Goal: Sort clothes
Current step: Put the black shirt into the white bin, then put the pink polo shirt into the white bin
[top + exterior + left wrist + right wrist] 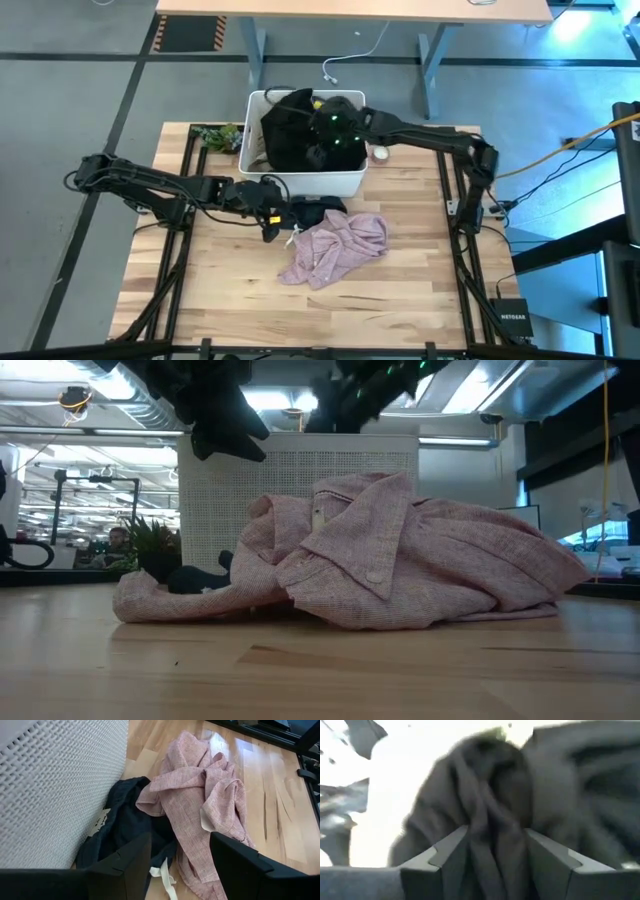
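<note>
A light pink garment [335, 248] lies crumpled on the table; it also shows in the low view [400, 555] and the left wrist view [200, 790]. A small dark blue-grey garment [312, 210] lies between it and the white bin's near wall [320, 183]; its edge is tucked under the pink one [120, 825]. My left gripper [180, 865] hovers open just left of both. A black garment [300, 130] bulges up out of the bin. My right gripper [492, 860] is over the bin, half open. My right gripper has a thick bunched fold of the black garment [490, 835] between its two fingers, several layers. The arm reaches over the bin from the table's right. The rest of the cloth spreads over the bin beyond the fingers.
The white perforated bin [300, 480] stands at the table's far middle. A small green plant [218, 135] sits left of it and a small pale object [380, 153] right of it. Bare wood lies near and left of the pink garment.
</note>
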You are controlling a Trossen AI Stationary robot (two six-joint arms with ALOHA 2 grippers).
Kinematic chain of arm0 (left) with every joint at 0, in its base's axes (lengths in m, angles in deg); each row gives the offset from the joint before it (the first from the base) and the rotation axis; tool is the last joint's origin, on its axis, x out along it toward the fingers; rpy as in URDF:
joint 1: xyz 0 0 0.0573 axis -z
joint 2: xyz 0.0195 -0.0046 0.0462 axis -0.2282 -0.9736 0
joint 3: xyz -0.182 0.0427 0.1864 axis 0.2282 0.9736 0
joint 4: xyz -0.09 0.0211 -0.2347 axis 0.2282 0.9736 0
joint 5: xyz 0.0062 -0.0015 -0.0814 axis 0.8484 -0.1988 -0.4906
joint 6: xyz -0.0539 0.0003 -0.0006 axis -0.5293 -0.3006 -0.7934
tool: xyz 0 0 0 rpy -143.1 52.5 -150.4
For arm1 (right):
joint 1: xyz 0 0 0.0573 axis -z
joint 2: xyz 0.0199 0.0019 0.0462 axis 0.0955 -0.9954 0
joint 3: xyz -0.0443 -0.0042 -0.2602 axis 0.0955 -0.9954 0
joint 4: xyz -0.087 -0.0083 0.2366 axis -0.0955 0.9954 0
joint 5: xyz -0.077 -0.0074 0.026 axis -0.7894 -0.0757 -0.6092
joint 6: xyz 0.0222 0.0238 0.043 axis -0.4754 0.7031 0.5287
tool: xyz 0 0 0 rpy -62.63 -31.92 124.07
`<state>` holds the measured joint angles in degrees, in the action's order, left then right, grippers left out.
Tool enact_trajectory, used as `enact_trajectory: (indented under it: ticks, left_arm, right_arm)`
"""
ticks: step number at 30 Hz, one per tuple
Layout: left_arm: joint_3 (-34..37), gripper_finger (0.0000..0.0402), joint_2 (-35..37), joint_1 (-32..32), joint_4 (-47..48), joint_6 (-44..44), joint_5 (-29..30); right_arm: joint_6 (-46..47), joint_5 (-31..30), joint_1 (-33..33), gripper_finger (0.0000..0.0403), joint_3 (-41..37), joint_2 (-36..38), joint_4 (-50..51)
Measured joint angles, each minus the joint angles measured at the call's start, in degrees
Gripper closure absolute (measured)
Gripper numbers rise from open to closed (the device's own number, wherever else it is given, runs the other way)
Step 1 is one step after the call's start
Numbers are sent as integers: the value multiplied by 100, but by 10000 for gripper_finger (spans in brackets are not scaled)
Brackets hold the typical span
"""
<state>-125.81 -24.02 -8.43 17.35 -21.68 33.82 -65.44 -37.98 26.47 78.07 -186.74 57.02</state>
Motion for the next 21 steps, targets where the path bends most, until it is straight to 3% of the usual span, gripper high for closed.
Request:
enact_trajectory:
  ticks: [6, 11, 17, 21]
  left_arm:
    - [0, 204, 0, 1, -6, 1, 0]
    - [0, 204, 0, 1, 6, 1, -1]
    - [0, 204, 0, 1, 9, -68, 0]
    - [0, 204, 0, 1, 0, -104, 0]
  right_arm:
    - [49, 249, -45, 199, 11, 784, -164]
    - [-91, 377, -336, 199, 26, 1588, 348]
    - [-621, 354, -1323, 199, 28, 2212, 1793]
    - [-811, -118, -2176, 199, -44, 2279, 2692]
